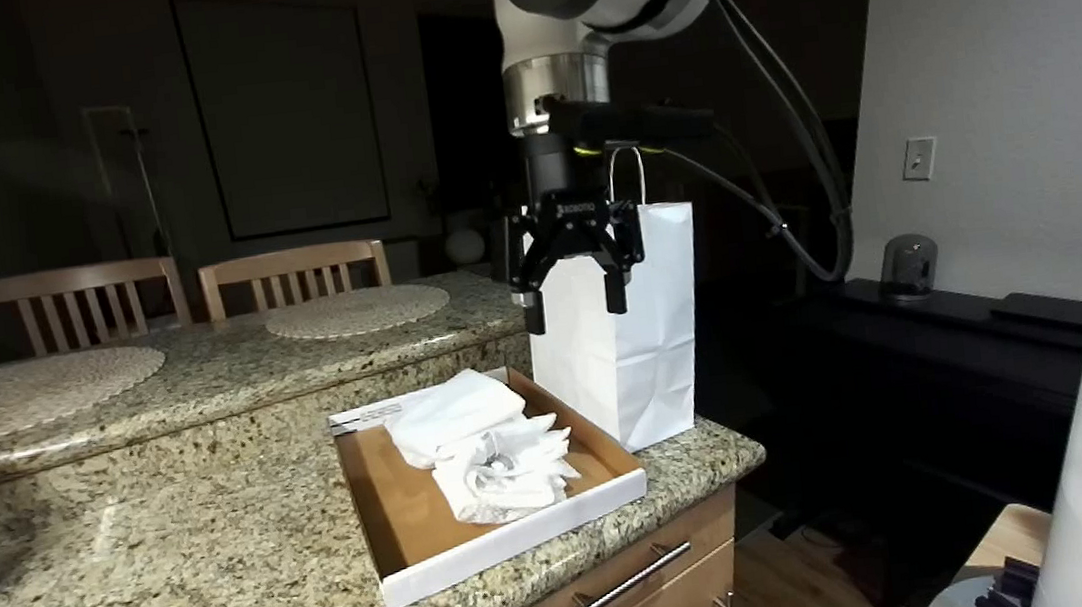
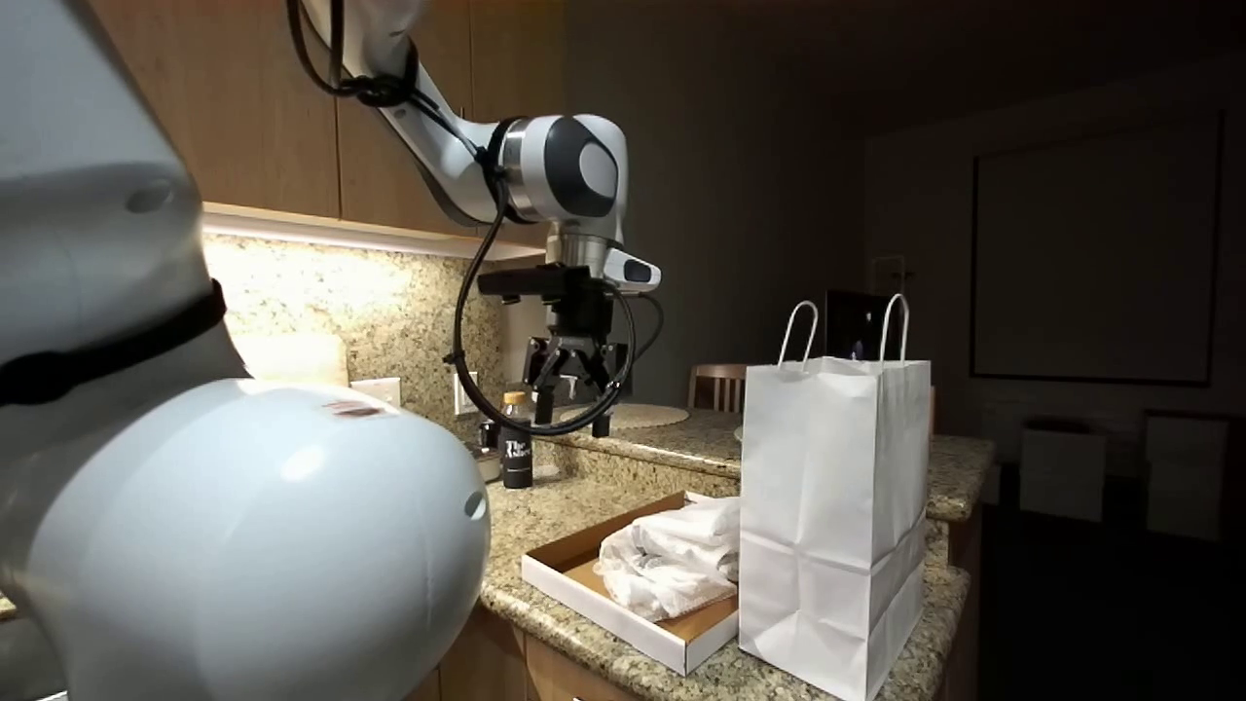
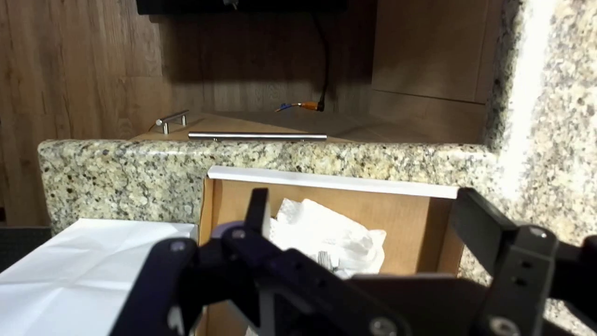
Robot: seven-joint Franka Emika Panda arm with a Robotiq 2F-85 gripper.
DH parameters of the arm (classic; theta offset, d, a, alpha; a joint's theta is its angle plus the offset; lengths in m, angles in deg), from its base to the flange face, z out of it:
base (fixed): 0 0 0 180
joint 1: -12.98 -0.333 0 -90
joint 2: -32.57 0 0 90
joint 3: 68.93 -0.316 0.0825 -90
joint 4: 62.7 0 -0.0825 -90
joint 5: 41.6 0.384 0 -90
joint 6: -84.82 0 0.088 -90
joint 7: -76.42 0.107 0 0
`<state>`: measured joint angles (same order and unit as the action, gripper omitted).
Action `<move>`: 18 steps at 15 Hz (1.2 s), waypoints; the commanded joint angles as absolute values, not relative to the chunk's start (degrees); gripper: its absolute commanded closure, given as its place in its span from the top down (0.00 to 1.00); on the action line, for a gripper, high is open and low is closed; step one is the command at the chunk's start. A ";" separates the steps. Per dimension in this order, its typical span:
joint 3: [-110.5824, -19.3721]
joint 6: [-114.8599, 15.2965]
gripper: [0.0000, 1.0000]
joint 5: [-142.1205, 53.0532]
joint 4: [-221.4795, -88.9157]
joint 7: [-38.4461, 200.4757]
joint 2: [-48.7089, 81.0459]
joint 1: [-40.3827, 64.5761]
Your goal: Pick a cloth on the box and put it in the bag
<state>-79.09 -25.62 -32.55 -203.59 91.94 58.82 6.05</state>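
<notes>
My jaws are released, their 2 sides parted wide and pointing down, well above the granite surface (image 1: 176,563). The white cloth (image 1: 509,473) lies in a shallow cardboard box (image 1: 516,539) on that surface, bunched between its low walls and well below me. The part nearer the surface's edge is crumpled and ruffled, with a greyish patch on top; the part behind it is smoother. Whether this is 1 piece or 2, I cannot tell. In the wrist view the crumpled part shows below, in the gap between my jaws, and my own dark parts hide some of the rest.

The box is white outside and brown inside. Just beside it a white paper bag (image 2: 808,458) stands upright, its 2 handles raised; I cannot tell whether bag and box touch. In an exterior view the bag covers a corner of the box and a bit of the cloth. The bag's inside is hidden in all 3 views.

Well apart from the box, a black bottle (image 2: 517,453) with white lettering stands on the same surface. Behind, 2 round woven placemats (image 1: 358,311) lie on the raised part of the surface (image 1: 215,356), with 2 wooden chairs (image 1: 61,283) beyond. Below the box, a metal bar handle (image 1: 627,585) runs across a wooden drawer (image 1: 710,525).
</notes>
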 commanded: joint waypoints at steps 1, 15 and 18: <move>-82.12 -28.25 1.00 -35.61 -197.81 98.17 53.13 7.17; -84.75 -34.62 1.00 -51.85 -185.09 122.45 36.72 4.66; -84.84 -33.88 1.00 -53.21 -182.38 122.45 33.40 4.62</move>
